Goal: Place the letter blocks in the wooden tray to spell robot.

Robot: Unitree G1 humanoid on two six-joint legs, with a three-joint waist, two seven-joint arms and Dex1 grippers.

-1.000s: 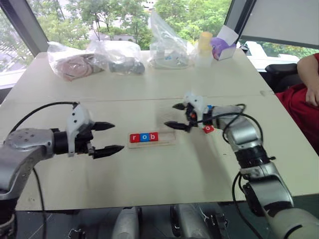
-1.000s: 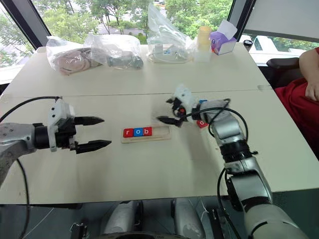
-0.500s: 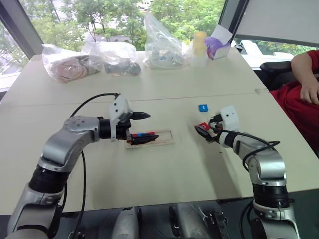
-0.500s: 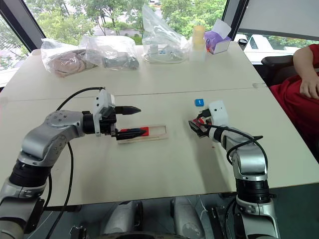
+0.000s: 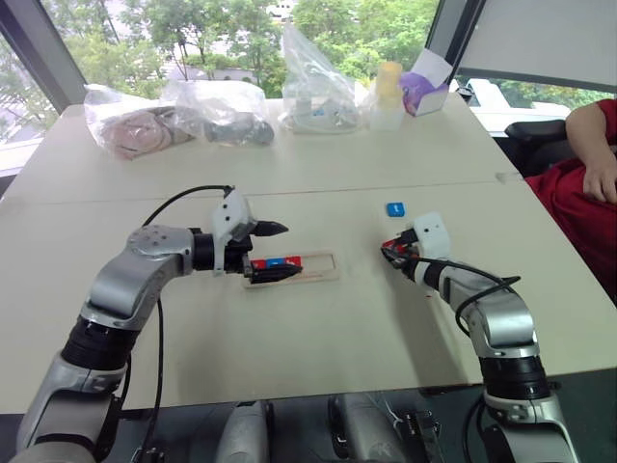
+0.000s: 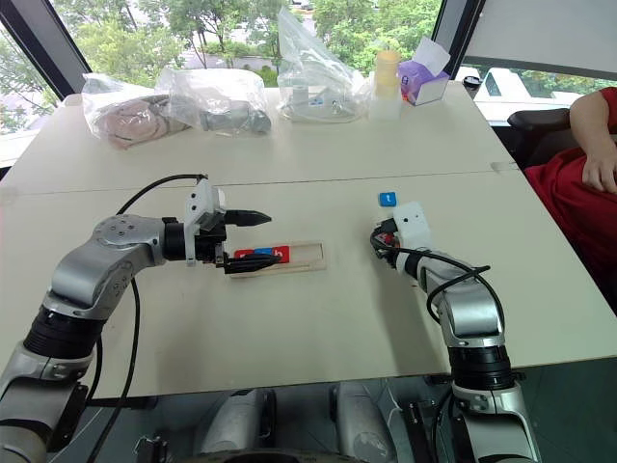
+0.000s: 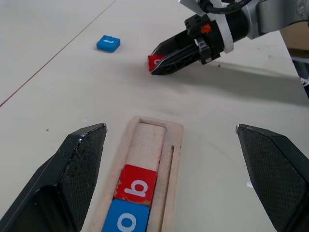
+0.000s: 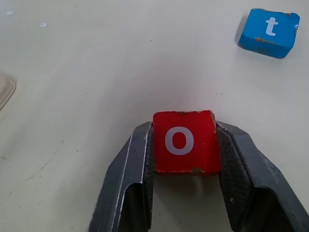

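The wooden tray (image 5: 320, 267) lies mid-table with three letter blocks at its left end; the red b (image 7: 136, 182) and blue o (image 7: 126, 221) show close up. My left gripper (image 5: 287, 251) is open, one finger above the tray's left end and one across it. To the right of the tray, my right gripper (image 8: 184, 126) is shut on the red o block (image 8: 183, 141), which sits low at the table top. The blue t block (image 5: 393, 208) lies loose on the table just beyond it.
Clear plastic bags (image 5: 183, 114), a yellowish bottle (image 5: 388, 92) and a purple box (image 5: 429, 92) stand along the table's far edge. A person in red (image 5: 588, 183) sits at the right side. A seam (image 5: 145, 195) crosses the table.
My right gripper has swung from beside the tray to the right and down, and has shut on the red o block. My left gripper has moved right to the tray's left end.
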